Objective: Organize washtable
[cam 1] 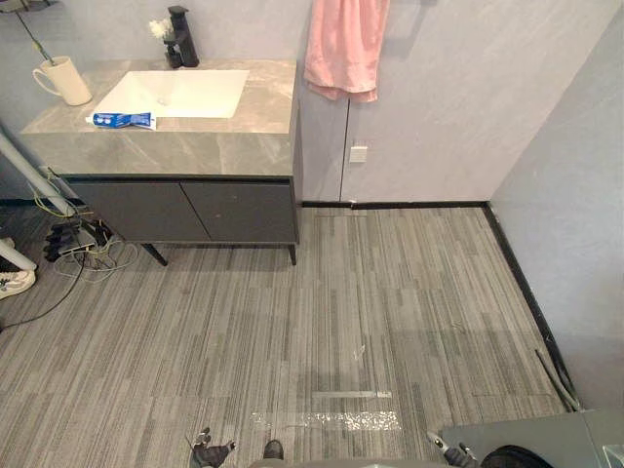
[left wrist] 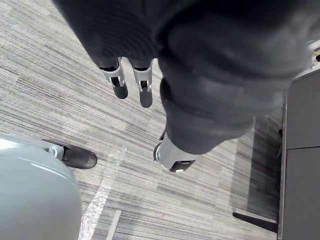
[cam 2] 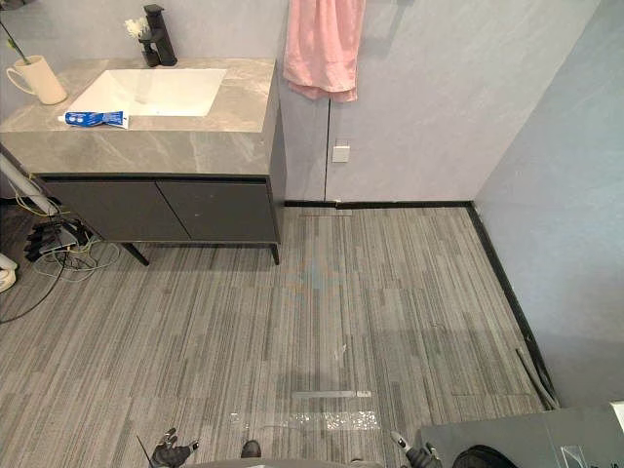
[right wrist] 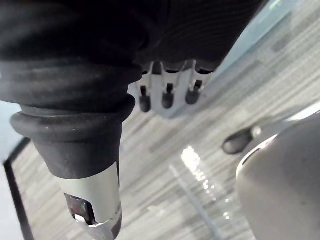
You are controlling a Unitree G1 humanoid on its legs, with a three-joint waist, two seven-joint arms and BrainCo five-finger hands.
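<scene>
Grey floor (cam 1: 341,312) runs a long way between the robot and the washtable (cam 1: 185,210), which stands by the far wall (cam 1: 439,97). The robot must walk over first, and trouble could start there.

On the far left, wires (cam 1: 83,244) lie in a heap on the floor by the washtable's leg. A foot could catch in them.

On the surface (cam 1: 195,151), a white cup (cam 1: 64,80) stands close to the left end with a thin stick (cam 1: 35,41) poking out of it. A bump from an arm could tip it or push it off.

Next is the blue and white toothpaste tube (cam 1: 122,120). It lies flat just in front of the white sink (cam 1: 175,93). It is low and smooth, so fingers may slide off it. A hard squeeze could push paste out.

A black tap (cam 1: 181,39) stands behind the sink, and a high reach could hit it. A pink towel (cam 1: 343,49) hangs on the wall just past the right end. A wide arm swing could drag it down.

Both hands hang low, well apart from all of this. The left hand (cam 1: 210,453) has loose, straight fingers and holds nothing. The right hand (cam 1: 450,453) is loose and empty too. A flat grey thing (cam 1: 526,439) sits just beside it, and the hand could knock it when it lifts.
</scene>
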